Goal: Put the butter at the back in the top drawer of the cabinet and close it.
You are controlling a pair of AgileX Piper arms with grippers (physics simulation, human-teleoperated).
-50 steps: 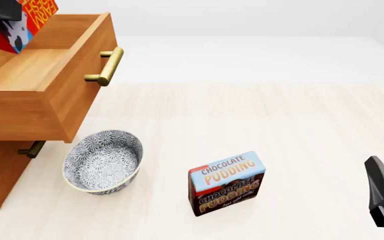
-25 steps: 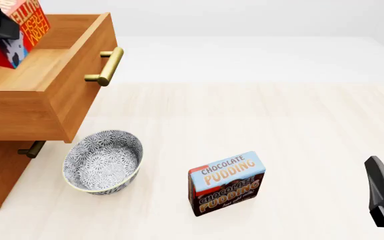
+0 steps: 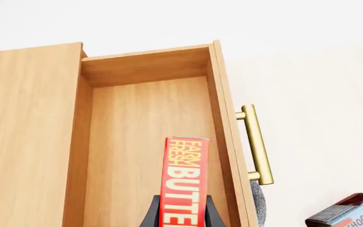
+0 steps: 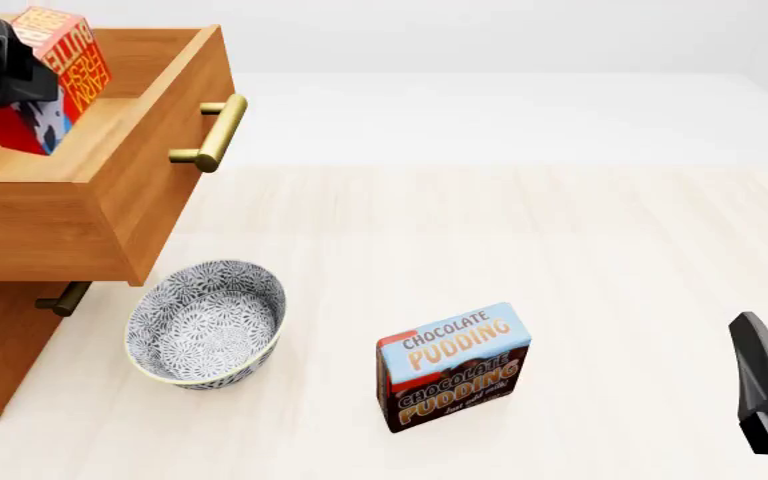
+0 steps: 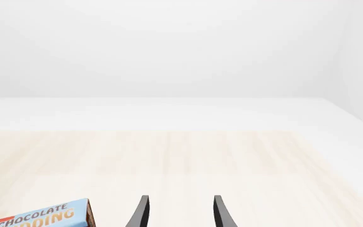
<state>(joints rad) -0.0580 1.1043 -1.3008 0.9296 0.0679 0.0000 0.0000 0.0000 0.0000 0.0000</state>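
Butter clamped in left gripper over open top drawer; right gripper spread, empty, above pale wood table; walls plain white, probably.

butter lower (tilted) over top drawer

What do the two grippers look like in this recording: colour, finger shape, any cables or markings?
Both are plain black. The right gripper has two slim, slightly curved fingers tapering to points; the front view shows its dark angular body. The left gripper shows matching black fingers. No cables or markings are visible.
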